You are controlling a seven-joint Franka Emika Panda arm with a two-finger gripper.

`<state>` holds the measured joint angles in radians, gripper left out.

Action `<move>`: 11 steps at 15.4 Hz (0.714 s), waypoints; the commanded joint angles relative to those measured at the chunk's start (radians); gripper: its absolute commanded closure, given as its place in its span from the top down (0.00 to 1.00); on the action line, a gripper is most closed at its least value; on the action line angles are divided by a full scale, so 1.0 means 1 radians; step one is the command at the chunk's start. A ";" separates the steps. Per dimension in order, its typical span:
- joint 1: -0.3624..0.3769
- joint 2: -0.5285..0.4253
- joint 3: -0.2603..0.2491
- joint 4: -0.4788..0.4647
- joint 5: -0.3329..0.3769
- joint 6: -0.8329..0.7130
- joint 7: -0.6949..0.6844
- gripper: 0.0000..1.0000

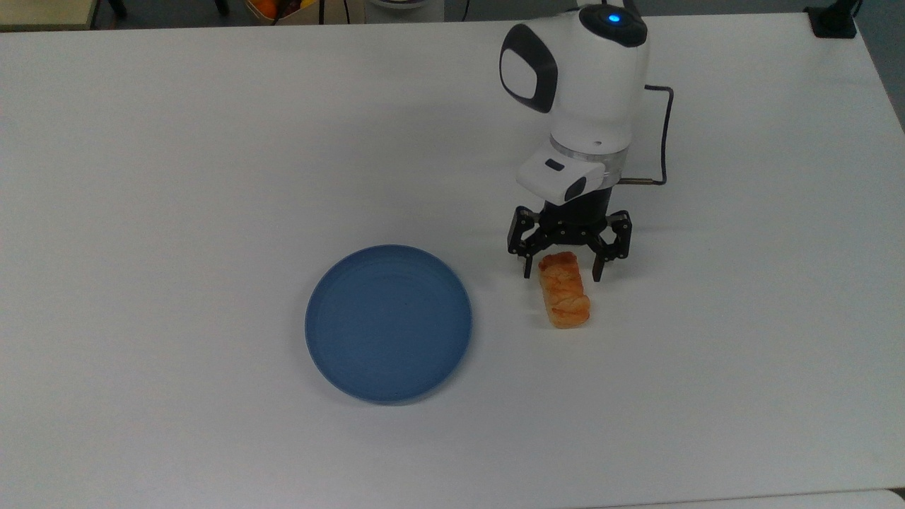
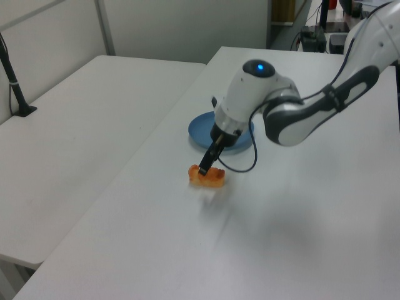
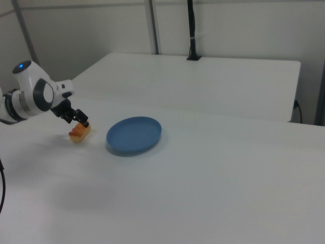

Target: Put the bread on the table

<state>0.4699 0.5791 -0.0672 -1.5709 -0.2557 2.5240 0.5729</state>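
The bread (image 1: 564, 299), a small golden-orange braided roll, lies flat on the white table (image 1: 177, 162), to the right of the blue plate (image 1: 388, 323) in the top view. My gripper (image 1: 562, 271) is open, its two black fingers straddling the roll's far end without touching it. In the left view the bread (image 2: 206, 177) sits just under the gripper (image 2: 205, 166), in front of the plate (image 2: 220, 132). In the right view the bread (image 3: 79, 131) rests left of the plate (image 3: 134, 134), with the gripper (image 3: 81, 122) right above it.
A black cable (image 1: 661, 134) loops off the wrist over the table. A black clamp (image 1: 833, 21) sits at the table's far right corner in the top view. A second white table (image 2: 75, 119) adjoins on the left view's left.
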 commanded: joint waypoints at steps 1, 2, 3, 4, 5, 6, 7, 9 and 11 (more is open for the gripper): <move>-0.019 -0.166 -0.006 -0.038 -0.004 -0.267 -0.097 1.00; -0.034 -0.203 -0.005 -0.043 0.000 -0.325 -0.134 1.00; -0.048 -0.238 -0.005 -0.047 0.013 -0.379 -0.169 1.00; -0.065 -0.272 -0.005 -0.054 0.033 -0.431 -0.211 1.00; -0.088 -0.307 -0.005 -0.055 0.055 -0.485 -0.266 1.00; -0.112 -0.339 -0.005 -0.055 0.082 -0.540 -0.328 1.00; -0.144 -0.369 -0.005 -0.055 0.119 -0.594 -0.393 1.00; -0.218 -0.433 -0.005 -0.055 0.197 -0.681 -0.522 1.00; -0.290 -0.478 -0.005 -0.055 0.251 -0.760 -0.606 1.00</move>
<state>0.2741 0.2008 -0.0772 -1.5759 -0.0876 1.8565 0.1067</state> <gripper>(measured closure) 0.000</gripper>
